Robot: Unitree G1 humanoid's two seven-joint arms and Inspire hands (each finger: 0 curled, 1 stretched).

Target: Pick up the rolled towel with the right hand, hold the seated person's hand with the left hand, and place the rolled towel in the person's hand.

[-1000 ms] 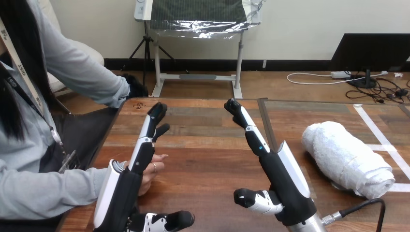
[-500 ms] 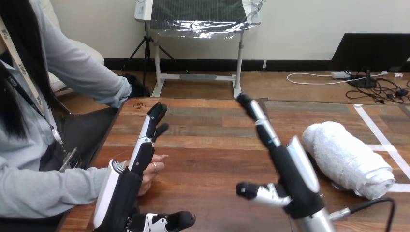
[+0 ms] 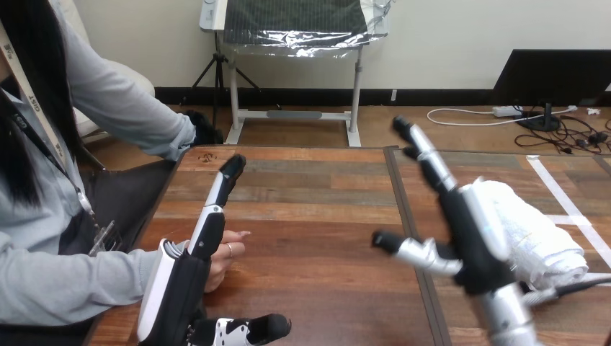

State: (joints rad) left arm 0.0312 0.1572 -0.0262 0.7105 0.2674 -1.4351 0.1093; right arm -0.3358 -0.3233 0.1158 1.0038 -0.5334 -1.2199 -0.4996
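I'm on the pickup: my right hand (image 3: 472,241), fingers spread open, hovers beside the towel (image 3: 537,231) on the counter (image 3: 310,216); next it must close around it, left hand (image 3: 189,270) open by the person's hand (image 3: 225,252).

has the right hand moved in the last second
Yes. The right hand has swung right, across the table seam, and now stands in front of the towel.

White rolled towel (image 3: 542,232), brown table (image 3: 310,209)
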